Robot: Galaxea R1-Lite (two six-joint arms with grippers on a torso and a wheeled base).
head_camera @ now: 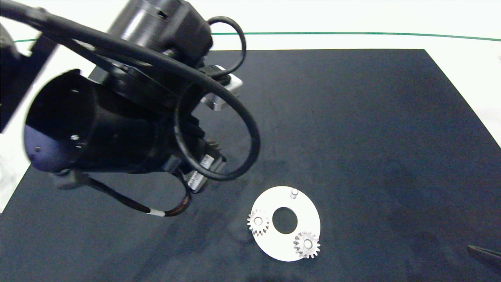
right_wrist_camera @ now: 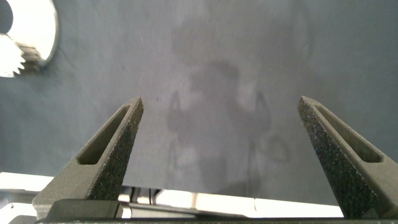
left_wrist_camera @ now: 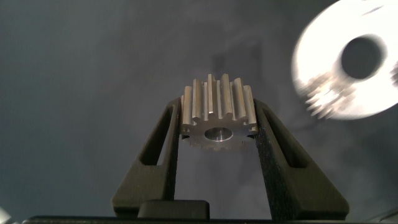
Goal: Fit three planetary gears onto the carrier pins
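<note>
My left gripper (left_wrist_camera: 219,107) is shut on one silvery planetary gear (left_wrist_camera: 217,121), held by its toothed rim above the dark mat, to the left of the white disc (head_camera: 274,244). Two more planetary gears (head_camera: 258,222) (head_camera: 307,244) sit on carrier pins on that disc. The third carrier pin (head_camera: 294,192) stands bare at the disc's far edge. In the head view the bulky left arm (head_camera: 117,113) hides its own fingers. My right gripper (right_wrist_camera: 221,102) is open and holds nothing, raised at the table's right front corner, where one dark finger (head_camera: 485,255) shows.
A black mat (head_camera: 372,137) covers the white table (head_camera: 469,55). A green line (head_camera: 352,33) runs along the far side. The left arm's looping cable (head_camera: 250,129) hangs over the mat left of the disc.
</note>
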